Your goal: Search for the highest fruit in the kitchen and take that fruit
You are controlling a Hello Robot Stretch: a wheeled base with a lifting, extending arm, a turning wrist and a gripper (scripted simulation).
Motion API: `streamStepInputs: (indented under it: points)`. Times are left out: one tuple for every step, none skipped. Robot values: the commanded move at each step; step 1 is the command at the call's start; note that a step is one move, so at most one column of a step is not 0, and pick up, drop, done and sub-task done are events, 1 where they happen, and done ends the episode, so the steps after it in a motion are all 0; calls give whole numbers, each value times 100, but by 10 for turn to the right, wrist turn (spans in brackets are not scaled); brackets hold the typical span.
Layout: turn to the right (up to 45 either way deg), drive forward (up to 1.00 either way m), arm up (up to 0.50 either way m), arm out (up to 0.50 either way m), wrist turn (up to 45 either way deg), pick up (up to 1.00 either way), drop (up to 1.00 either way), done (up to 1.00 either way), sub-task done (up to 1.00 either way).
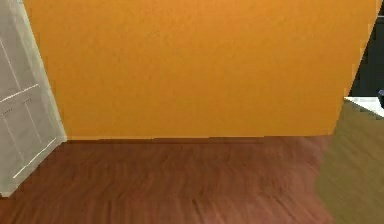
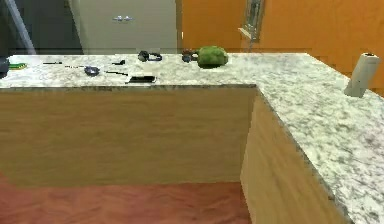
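Search phase, my read. Forward view: orange wall [image 1: 190,65], white panelled door [image 1: 25,100] on the forward view's left, wood floor [image 1: 170,185], and a wood-sided panel [image 1: 355,165] at the right edge, probably the counter's end. Nothing to pick there. The arm side view looks onto an L-shaped speckled stone counter [image 2: 300,100] with wooden fronts. The base seems parked alongside it, which makes sense because the arm reaches out that way. The only fruit candidate is a green lump [image 2: 210,57], rounded and bumpy, sitting on the long run's far half near the inner corner. It could be a leafy head rather than a fruit, can't tell. To its left, the nearest right up against it, small dark items [image 2: 142,78] lie scattered on the same top, and a green bit [image 2: 4,68] sits at the far left edge, too cropped to name. A white roll [image 2: 362,75] stands upright on the side run, well apart from the lump. A white cabinet [image 2: 120,20] stands behind the counter. Everything seen is at counter height, so "highest" isn't settled; shelves and cabinet tops need checking before committing. Gripper state and load: can't tell from these frames. If the lump is the pick, the arm must extend across the top and avoid the dark clutter.
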Motion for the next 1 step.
streamStepInputs:
  points:
    - [450, 0, 0, 0, 0, 0, 0, 0, 0]
